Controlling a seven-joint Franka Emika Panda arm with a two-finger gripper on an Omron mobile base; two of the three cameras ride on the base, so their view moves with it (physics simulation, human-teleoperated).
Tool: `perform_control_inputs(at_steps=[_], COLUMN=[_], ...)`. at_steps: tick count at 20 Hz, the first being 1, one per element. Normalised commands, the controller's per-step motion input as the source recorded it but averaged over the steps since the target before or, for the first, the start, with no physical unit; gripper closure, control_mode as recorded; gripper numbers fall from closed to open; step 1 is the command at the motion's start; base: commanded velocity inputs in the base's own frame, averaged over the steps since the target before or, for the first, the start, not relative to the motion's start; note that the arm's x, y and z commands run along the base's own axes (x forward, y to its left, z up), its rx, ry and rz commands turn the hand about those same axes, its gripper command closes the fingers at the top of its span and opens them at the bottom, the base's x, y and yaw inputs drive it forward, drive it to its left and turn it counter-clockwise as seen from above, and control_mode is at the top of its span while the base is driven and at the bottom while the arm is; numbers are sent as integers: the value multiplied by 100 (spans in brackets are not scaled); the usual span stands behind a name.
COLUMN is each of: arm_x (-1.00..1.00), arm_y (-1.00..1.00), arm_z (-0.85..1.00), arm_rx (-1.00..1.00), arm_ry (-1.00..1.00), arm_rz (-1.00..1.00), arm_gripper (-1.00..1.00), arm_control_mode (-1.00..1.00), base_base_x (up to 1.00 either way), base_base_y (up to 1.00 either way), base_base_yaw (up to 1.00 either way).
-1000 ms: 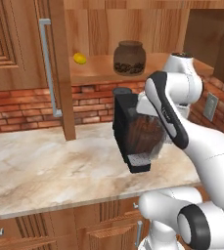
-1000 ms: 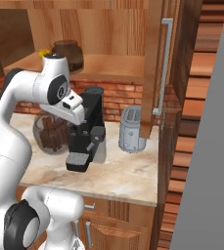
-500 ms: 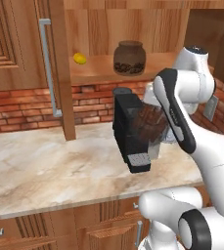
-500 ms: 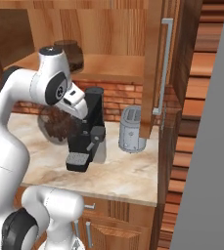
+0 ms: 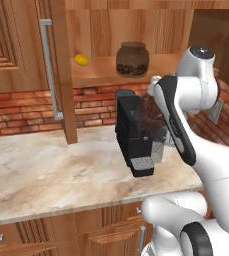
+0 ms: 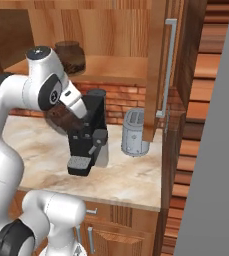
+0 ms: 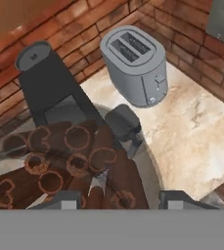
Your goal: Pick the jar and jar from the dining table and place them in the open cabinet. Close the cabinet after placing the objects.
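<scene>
My gripper (image 7: pixel 121 199) is shut on a clear glass jar (image 7: pixel 79 166) of upright brown sticks. I hold that jar (image 5: pixel 151 114) in the air in front of the black coffee machine, below the shelf of the open cabinet (image 5: pixel 101 69). The same held jar (image 6: pixel 61 116) sits under my forearm in the right base view. A second jar (image 5: pixel 132 59) with dark bean-like bits stands on the cabinet shelf, also seen as a jar (image 6: pixel 70 55) at the shelf's left. The dining table is out of view.
A black coffee machine (image 5: pixel 133 135) stands on the marbled counter (image 5: pixel 51 170), right behind the held jar. A grey toaster (image 6: pixel 134 131) is beside it. Open cabinet doors (image 5: pixel 56 65) (image 6: pixel 156 70) flank the shelf. A small yellow fruit (image 5: pixel 81 60) lies on the shelf.
My arm has lifted, and the held jar has gone up a little, closer to the shelf. The jar on the shelf has not moved.
</scene>
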Motion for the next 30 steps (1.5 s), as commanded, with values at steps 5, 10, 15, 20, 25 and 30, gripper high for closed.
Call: perform_control_inputs(at_steps=[5,10,15,20,25,30], arm_x=[12,0,15,36,44,59], arm_y=[-7,-26,-27,-28,-19,-18], arm_z=[27,24,30,36,24,22], arm_rx=[4,10,14,17,15,14], arm_ry=[-18,-16,-8,0,3,11], arm_rz=[-18,-7,-4,-2,0,0], arm_gripper=[100,100,100,100,100,100], arm_control_mode=[-100,-100,-100,-100,-100,-100], base_base_x=[0,0,0,0,0,0], base_base_y=[0,0,0,0,0,0], base_base_yaw=[0,0,0,0,0,0])
